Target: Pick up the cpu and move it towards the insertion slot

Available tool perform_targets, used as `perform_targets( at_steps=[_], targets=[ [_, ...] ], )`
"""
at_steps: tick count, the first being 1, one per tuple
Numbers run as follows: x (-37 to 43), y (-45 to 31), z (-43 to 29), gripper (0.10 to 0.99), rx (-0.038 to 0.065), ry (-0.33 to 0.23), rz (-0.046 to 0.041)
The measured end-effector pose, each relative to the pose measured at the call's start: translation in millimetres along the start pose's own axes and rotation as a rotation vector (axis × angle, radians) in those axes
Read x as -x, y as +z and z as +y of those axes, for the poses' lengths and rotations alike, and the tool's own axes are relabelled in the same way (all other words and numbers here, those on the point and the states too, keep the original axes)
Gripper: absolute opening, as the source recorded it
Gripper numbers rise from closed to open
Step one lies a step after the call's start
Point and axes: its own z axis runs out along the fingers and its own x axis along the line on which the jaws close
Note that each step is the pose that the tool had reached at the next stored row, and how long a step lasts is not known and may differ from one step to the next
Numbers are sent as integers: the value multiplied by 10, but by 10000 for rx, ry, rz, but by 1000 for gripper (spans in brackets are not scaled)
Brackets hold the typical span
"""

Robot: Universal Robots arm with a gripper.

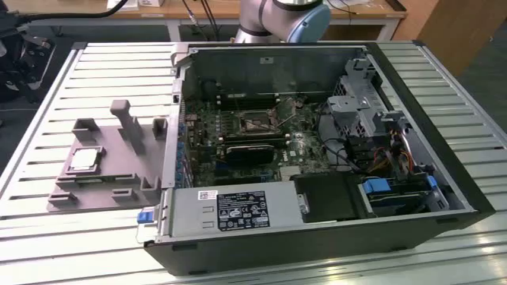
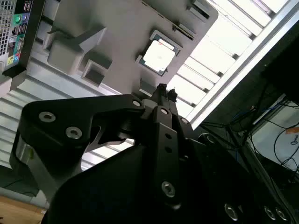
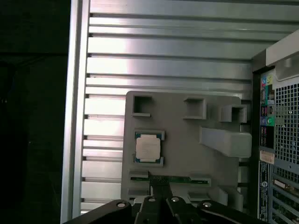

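Observation:
The cpu (image 1: 85,159) is a small silver square with a pale rim. It lies flat in a recess of the grey fixture plate (image 1: 99,193), at the exterior view's left of the open computer case. Both wrist views show the cpu (image 2: 159,57) (image 3: 148,148) from above on the plate (image 2: 117,23) (image 3: 187,154). My gripper (image 2: 164,91) (image 3: 160,186) hangs well above the plate, apart from the cpu, with its dark fingers together and nothing between them. The insertion slot (image 1: 255,122), silver-framed with a dark centre, sits on the green board inside the case.
Grey posts and blocks (image 1: 128,123) stand up from the fixture plate, and a green strip (image 3: 170,179) lies in it near the cpu. The case walls (image 1: 178,119) ring the board. A black block (image 1: 249,153) and a power supply (image 1: 230,211) lie near the slot. The slatted metal table (image 1: 47,119) carries everything.

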Motion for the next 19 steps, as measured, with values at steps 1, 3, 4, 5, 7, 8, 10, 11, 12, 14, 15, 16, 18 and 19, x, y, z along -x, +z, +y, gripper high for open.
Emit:
perform_targets(
  at_steps=[1,3,4,5,7,8,10,11,12,14,15,16,18,19],
  targets=[
    [0,0,0,102,1,0,-1],
    [0,0,0,102,0,0,0],
    [0,0,0,102,0,0,0],
    [0,0,0,102,0,0,0],
    [0,0,0,102,0,0,0],
    [0,0,0,102,0,0,-1],
    [0,0,0,102,0,0,0],
    [0,0,0,102,1,0,0],
    [0,1,0,102,-1,0,1],
    [0,14,-1,102,1,0,-2],
    [0,26,-1,102,1,0,-3],
    [0,41,-2,102,1,0,-4],
    [-1,76,-3,102,0,0,-9],
    [-1,94,-4,102,0,-1,-14]
  ],
)
